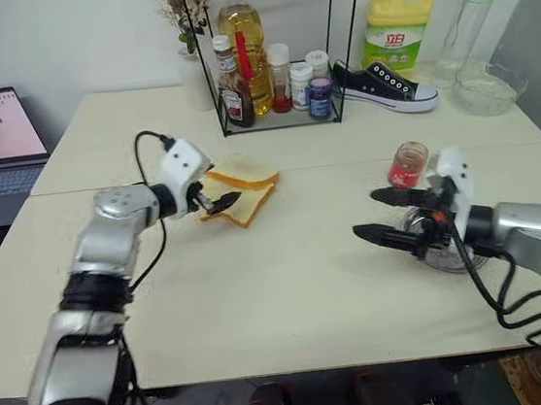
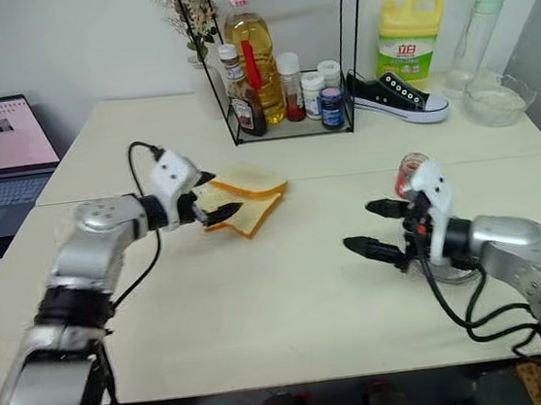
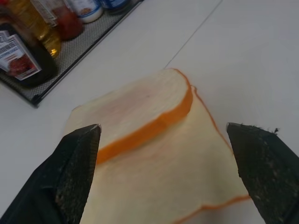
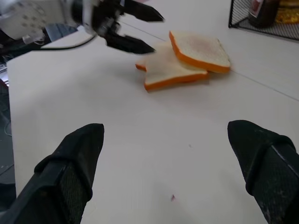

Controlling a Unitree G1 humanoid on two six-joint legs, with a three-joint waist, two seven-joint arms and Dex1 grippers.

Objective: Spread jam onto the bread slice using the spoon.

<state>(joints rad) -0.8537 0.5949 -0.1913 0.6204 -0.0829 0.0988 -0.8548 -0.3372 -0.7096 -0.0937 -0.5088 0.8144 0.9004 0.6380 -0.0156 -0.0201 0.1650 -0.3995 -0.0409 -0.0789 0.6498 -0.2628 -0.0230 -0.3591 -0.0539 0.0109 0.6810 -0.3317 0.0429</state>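
Counting bread: two slices (image 1: 240, 188) overlapping on the counter (image 1: 289, 279), before the wire rack (image 1: 280, 118).
Left pincer (image 1: 214, 201): spread open, empty, at the lower slice's edge.
Right pincer (image 1: 381, 215): spread open, empty, near one jam jar (image 1: 408, 163).
Glass dish (image 1: 442, 251): one under right wrist.

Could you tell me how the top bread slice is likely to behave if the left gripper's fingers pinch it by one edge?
The top bread slice looks thin and soft, so it would probably sag or bend. It rests loosely on the lower slice, so it may slide before lifting. The open left gripper could easily dent its crust.
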